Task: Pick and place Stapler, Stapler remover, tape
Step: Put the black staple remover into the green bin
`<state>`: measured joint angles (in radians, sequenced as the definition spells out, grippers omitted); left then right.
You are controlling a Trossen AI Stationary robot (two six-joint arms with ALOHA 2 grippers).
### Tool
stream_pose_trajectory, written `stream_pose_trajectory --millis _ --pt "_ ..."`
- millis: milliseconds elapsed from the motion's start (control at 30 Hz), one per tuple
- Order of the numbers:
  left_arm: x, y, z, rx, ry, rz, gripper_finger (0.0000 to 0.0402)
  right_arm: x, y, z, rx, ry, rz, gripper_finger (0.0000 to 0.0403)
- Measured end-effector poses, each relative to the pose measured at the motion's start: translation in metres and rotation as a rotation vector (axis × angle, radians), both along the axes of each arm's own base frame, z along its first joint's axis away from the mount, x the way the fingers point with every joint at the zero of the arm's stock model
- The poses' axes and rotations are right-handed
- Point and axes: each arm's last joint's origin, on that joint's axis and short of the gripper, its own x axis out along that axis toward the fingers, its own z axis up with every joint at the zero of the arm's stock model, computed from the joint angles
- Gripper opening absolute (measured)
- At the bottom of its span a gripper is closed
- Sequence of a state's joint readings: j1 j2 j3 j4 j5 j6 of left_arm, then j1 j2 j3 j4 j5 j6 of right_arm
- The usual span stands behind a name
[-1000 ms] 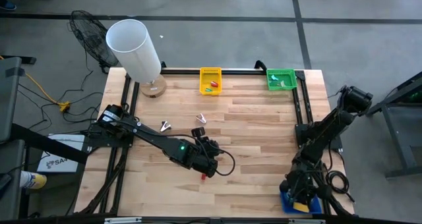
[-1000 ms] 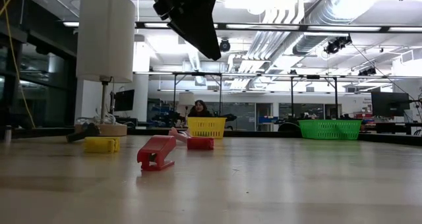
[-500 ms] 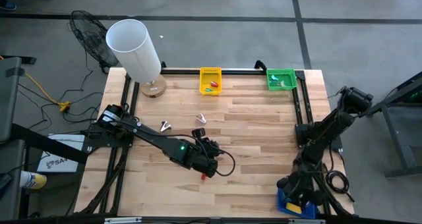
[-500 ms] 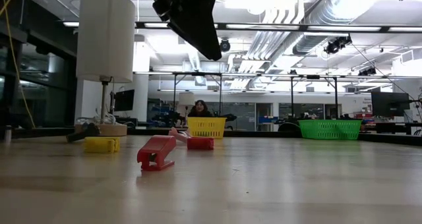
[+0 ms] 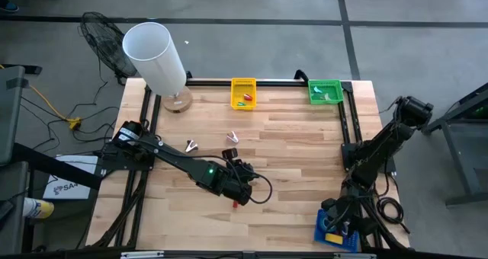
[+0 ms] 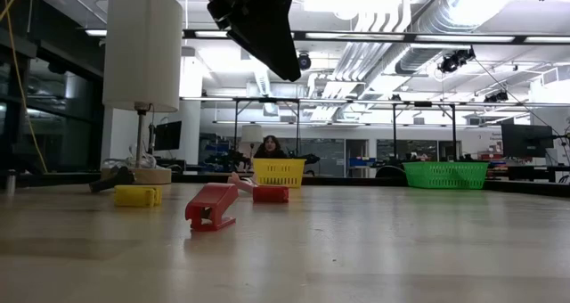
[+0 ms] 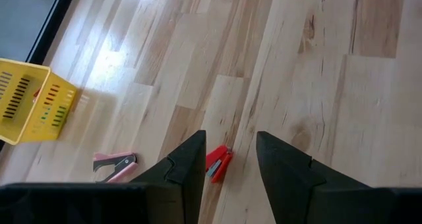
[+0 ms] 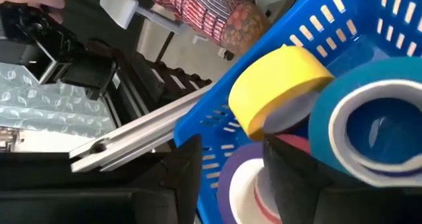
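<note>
- Ring-shaped tape rolls sat packed in a blue slotted plastic basket (image 8: 310,26) at the table's near right corner: a yellow roll (image 8: 277,85) tilted on top, a blue roll with pale core (image 8: 369,118) beside and touching it, and a purple roll (image 8: 241,181) lower, partly hidden behind a finger.
- Right gripper (image 8: 231,178) hung directly over that basket, its two dark fingers (image 8: 293,178) apart, one either side of the purple roll; nothing was clamped between them. Whether they touched the tape could not be told.
- In the high view the same blue basket (image 5: 323,227) showed under the right arm's end, at the table edge.
- Small red stapler (image 7: 217,163) lay on the wooden plank table (image 7: 343,85), seen between the tips of the left gripper (image 7: 227,155), whose fingers were spread with nothing held. The low view showed that arm hanging well above the table.
- In the low view the red stapler (image 6: 211,206) rested flat on the table.
- Pink-handled staple remover (image 7: 113,165) lay near the red stapler, apart from it.
- Farther off in the low view: a yellow block-like item (image 6: 136,195) and another small red item (image 6: 271,193); type of each could not be told.
- Yellow mesh basket (image 5: 243,93) and green mesh basket (image 5: 324,91) stood along the far table edge, well apart; each held small items.
- White cylindrical lamp on a wooden base (image 5: 156,57) stood at the far left corner.
</note>
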<state>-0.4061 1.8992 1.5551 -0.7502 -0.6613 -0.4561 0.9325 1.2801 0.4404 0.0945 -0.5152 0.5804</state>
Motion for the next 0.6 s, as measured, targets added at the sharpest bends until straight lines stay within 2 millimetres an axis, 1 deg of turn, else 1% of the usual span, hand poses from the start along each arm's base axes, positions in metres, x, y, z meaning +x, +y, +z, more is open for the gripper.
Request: stream_pose_trajectory --millis 200,400,467,600 --pt "0.000 0.000 0.000 0.015 -0.006 0.008 0.0131 -0.003 -0.008 0.011 0.005 -0.016 -0.020 0.0149" --pt "-0.001 0.001 0.000 0.030 0.007 0.011 0.0131 -0.005 -0.024 0.027 0.001 -0.058 -0.083 0.0149" --pt "-0.002 0.002 -0.001 0.034 0.018 0.013 0.0131 -0.005 -0.030 0.032 -0.007 -0.095 -0.113 0.0149" --pt "-0.010 0.005 -0.004 0.049 0.088 0.040 0.0131 -0.003 -0.046 0.041 -0.037 -0.167 -0.233 0.0149"
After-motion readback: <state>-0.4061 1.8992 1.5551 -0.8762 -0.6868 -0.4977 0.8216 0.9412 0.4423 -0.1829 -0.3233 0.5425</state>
